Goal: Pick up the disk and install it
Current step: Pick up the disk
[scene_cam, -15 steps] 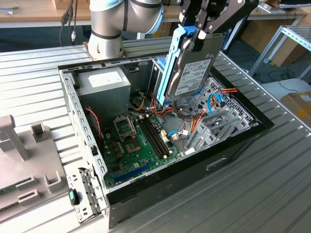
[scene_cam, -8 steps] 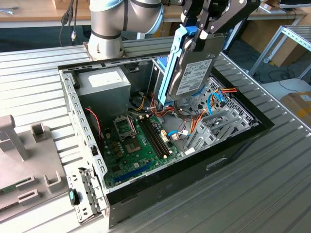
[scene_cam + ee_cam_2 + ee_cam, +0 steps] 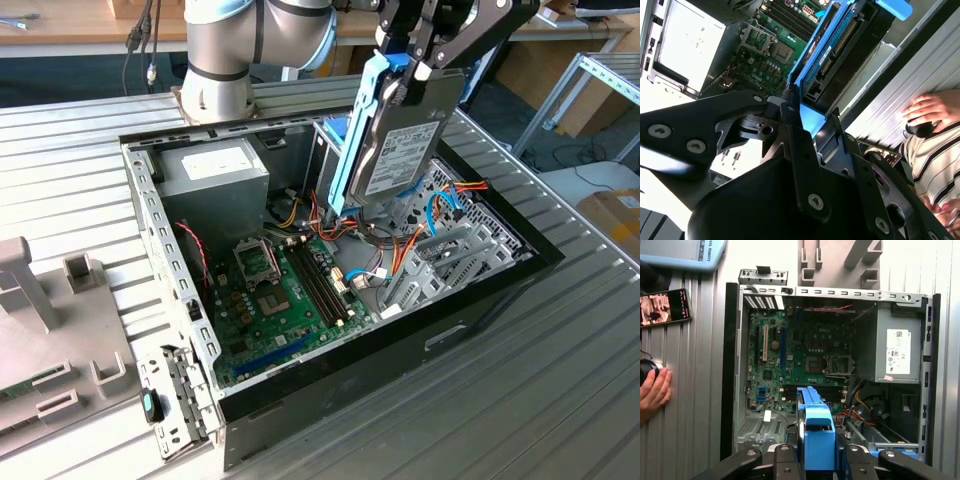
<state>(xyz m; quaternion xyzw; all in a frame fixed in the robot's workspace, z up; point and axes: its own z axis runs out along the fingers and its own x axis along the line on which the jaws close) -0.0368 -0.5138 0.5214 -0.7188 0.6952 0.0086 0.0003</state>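
Observation:
The disk (image 3: 400, 140), a grey metal drive with a white label in a bright blue carrier rail (image 3: 358, 130), hangs on edge in the air above the open computer case (image 3: 150, 230). My gripper (image 3: 412, 62) is shut on its upper end. In the second wrist view the disk (image 3: 840, 45) sticks out from between the black fingers (image 3: 800, 150), with the motherboard (image 3: 770, 55) beyond it. In the first wrist view the blue carrier (image 3: 817, 435) sits in the gripper (image 3: 817, 457) over the case's cabled end, near the metal drive cage (image 3: 440, 250).
The case holds a green motherboard (image 3: 795, 355), a grey power supply (image 3: 895, 350) and loose red, orange and blue cables (image 3: 400, 235). A grey parts holder with raised slots lies at the exterior view's left. A person's hand (image 3: 652, 390) and a phone (image 3: 665, 306) rest beside the case.

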